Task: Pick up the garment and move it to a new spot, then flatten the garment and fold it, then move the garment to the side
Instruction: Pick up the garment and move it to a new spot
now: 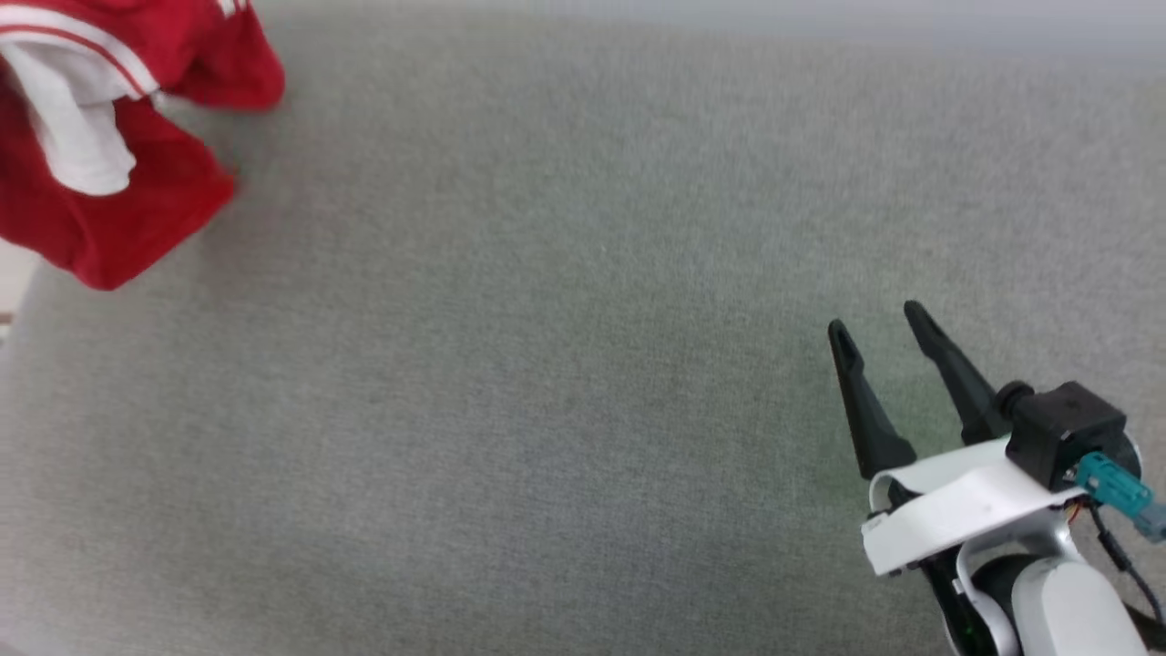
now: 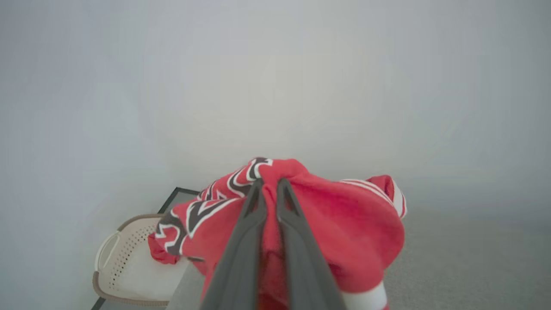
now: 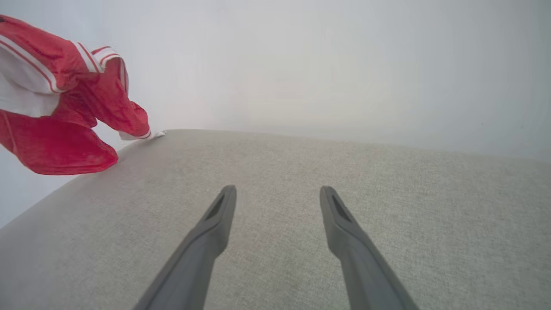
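Finding: your left gripper (image 2: 267,183) has its fingers (image 2: 241,249) drawn almost together on a pinch of the garment (image 2: 353,224). The red cloth bulges out on both sides of them, and the black lettering is crumpled on the left of that view.

Location: in the head view the garment (image 1: 109,210) hangs bunched at the far left corner of the grey fabric-covered bench (image 1: 583,364), partly past its edge. In the right wrist view one white sleeve end appears to touch the bench rim, while the bulk of the garment (image 3: 60,142) looks clear of it. A pale perforated basket (image 2: 105,249) stands below, beside the bench.

Your right gripper (image 1: 876,322) hovers over bare bench at the near right, with its fingers spread wide and nothing between them. It is well apart from the garment.

Risks, as judged:
- The hold takes in only a small fold. A quick swing could pull it free, and the garment would drop off the edge or into the basket.
- The trailing sleeve may drag on the fabric surface and tug against the grip.
- The cloth is balled up, so it may land twisted. You would then struggle to find a hem to flatten it.
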